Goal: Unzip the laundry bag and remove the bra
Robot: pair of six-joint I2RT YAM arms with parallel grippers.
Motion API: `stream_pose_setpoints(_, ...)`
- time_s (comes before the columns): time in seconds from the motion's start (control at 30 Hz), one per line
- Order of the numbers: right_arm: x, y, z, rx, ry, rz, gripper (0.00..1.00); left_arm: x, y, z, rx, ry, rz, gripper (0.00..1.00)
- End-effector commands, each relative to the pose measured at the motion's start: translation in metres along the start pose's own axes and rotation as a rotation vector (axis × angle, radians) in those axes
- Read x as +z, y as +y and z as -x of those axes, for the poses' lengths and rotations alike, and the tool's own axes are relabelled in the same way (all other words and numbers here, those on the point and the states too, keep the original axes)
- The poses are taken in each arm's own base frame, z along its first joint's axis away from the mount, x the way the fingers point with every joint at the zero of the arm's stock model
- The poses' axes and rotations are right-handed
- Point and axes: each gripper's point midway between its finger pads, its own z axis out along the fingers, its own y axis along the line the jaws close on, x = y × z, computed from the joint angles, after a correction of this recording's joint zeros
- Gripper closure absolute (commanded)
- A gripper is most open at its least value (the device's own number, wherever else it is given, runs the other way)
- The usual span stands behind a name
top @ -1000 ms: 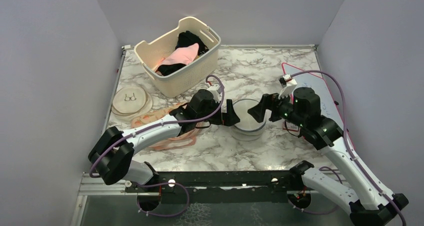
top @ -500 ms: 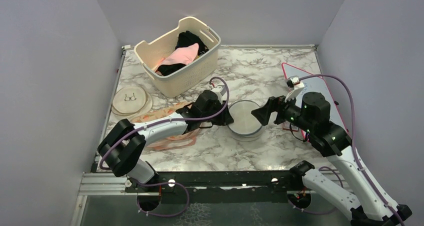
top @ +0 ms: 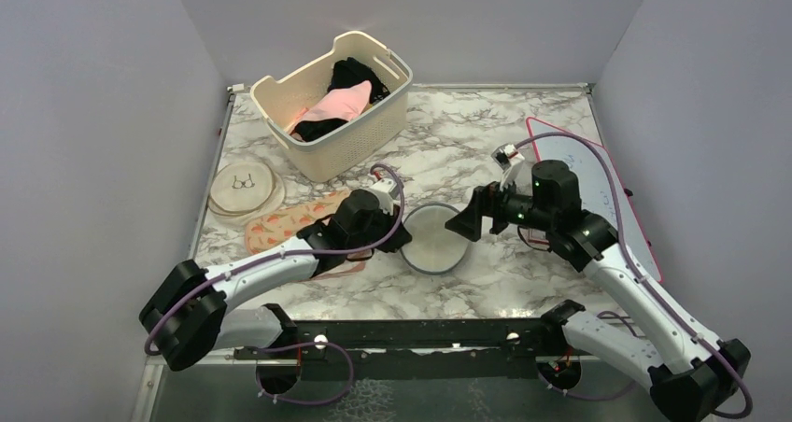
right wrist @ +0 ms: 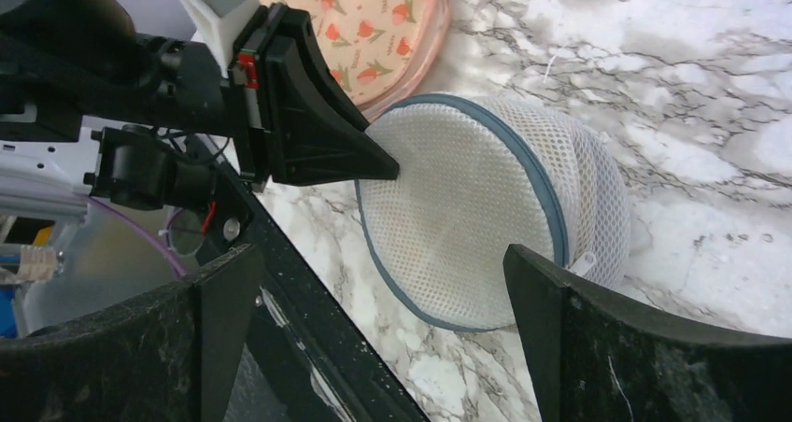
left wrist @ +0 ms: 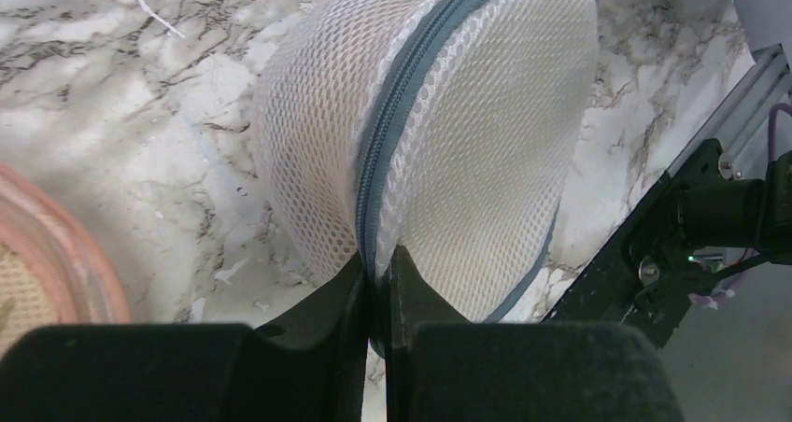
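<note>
Laundry bag point(top: 435, 238) has been dragged nearer and tilted, left claw point(left wrist: 376, 268) clamped on its zip rim, seemingly still zipped; right claw point(top: 467, 224) gapes just beside it

round white mesh laundry bag point(top: 435, 237), tilted, zipped shut

Colour log, as I read it off my screens:

1. Laundry bag point(top: 435, 238): white mesh with a blue-grey zip band and rim piping.
2. Table point(top: 458, 128): white marble with grey-black veining.
3. Basket point(top: 350, 147), 11 o'clock of the bag: cream, perforated sides. It holds a pink garment point(top: 338, 105) and a black garment point(top: 355, 70).
4. Disc point(top: 245, 187), 10 o'clock: cream, dark bra drawing.
5. Pouch point(top: 280, 224), 9 o'clock: peach, with a red-and-green print.
6. Board point(top: 588, 156), 2 o'clock: white, red border.
7. Left gripper point(left wrist: 376, 287), right gripper point(right wrist: 383, 282): black.
</note>
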Motion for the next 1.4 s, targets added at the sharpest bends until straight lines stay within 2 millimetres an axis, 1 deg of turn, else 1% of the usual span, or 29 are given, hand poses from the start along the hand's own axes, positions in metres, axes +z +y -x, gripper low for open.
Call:
stream_pose_setpoints(0.0,0.019,0.011,-0.008,0.010,0.036,0.122,0.00,-0.016,0.012,0.007,0.097,-0.060,0.057,1.00)
stream_pose_setpoints(0.07,0.027,0.008,-0.014,0.012,0.067,0.117,0.00,-0.023,0.010,0.009,0.123,-0.080,0.047,1.00)
stream_pose_setpoints(0.17,0.035,0.003,-0.019,-0.009,0.100,0.091,0.04,-0.032,0.007,0.013,0.165,-0.119,0.021,1.00)
stream_pose_setpoints(0.23,0.036,-0.003,-0.021,-0.020,0.107,0.062,0.07,-0.037,0.012,0.017,0.165,-0.142,0.055,1.00)
stream_pose_setpoints(0.3,0.038,-0.007,-0.025,-0.020,0.119,0.048,0.09,-0.038,0.013,0.018,0.166,-0.146,0.063,1.00)
stream_pose_setpoints(0.5,0.045,-0.012,-0.039,-0.010,0.145,0.059,0.11,-0.037,-0.006,0.020,0.174,-0.161,-0.039,1.00)
stream_pose_setpoints(0.6,0.045,-0.020,-0.043,-0.010,0.147,0.020,0.11,-0.037,-0.013,0.023,0.102,-0.171,-0.065,1.00)
stream_pose_setpoints(0.67,0.044,-0.027,-0.045,-0.013,0.153,-0.020,0.11,-0.036,-0.014,0.027,0.038,-0.172,-0.052,1.00)
stream_pose_setpoints(0.7,0.043,-0.032,-0.046,-0.014,0.157,-0.046,0.11,-0.036,-0.009,0.028,-0.011,-0.168,-0.013,1.00)
stream_pose_setpoints(0.77,0.042,-0.040,-0.048,-0.012,0.168,-0.092,0.10,-0.039,0.010,0.029,-0.196,-0.140,0.140,1.00)
stream_pose_setpoints(0.8,0.042,-0.041,-0.049,-0.011,0.173,-0.102,0.09,-0.042,0.015,0.030,-0.285,-0.122,0.181,1.00)
stream_pose_setpoints(0.83,0.042,-0.042,-0.050,-0.008,0.181,-0.103,0.09,-0.044,0.010,0.035,-0.346,-0.116,0.172,1.00)
stream_pose_setpoints(0.93,0.044,-0.037,-0.051,0.006,0.181,-0.084,0.09,-0.045,-0.018,0.052,-0.433,-0.146,0.020,1.00)
stream_pose_setpoints(1.0,0.047,-0.034,-0.050,0.020,0.174,-0.075,0.09,-0.049,-0.031,0.063,-0.461,-0.181,-0.054,1.00)
stream_pose_setpoints(1.07,0.050,-0.032,-0.048,0.050,0.168,-0.072,0.09,-0.052,-0.029,0.068,-0.491,-0.195,-0.059,1.00)
stream_pose_setpoints(1.17,0.056,-0.025,-0.047,0.099,0.167,-0.056,0.09,-0.053,-0.023,0.064,-0.572,-0.173,-0.079,1.00)
stream_pose_setpoints(1.27,0.062,-0.012,-0.047,0.121,0.152,-0.006,0.10,-0.054,-0.028,0.059,-0.654,-0.158,-0.196,1.00)
stream_pose_setpoints(1.33,0.065,-0.009,-0.045,0.141,0.132,0.013,0.13,-0.055,-0.033,0.058,-0.686,-0.164,-0.280,1.00)
stream_pose_setpoints(1.37,0.066,-0.011,-0.045,0.149,0.123,0.005,0.13,-0.054,-0.033,0.056,-0.697,-0.158,-0.296,1.00)
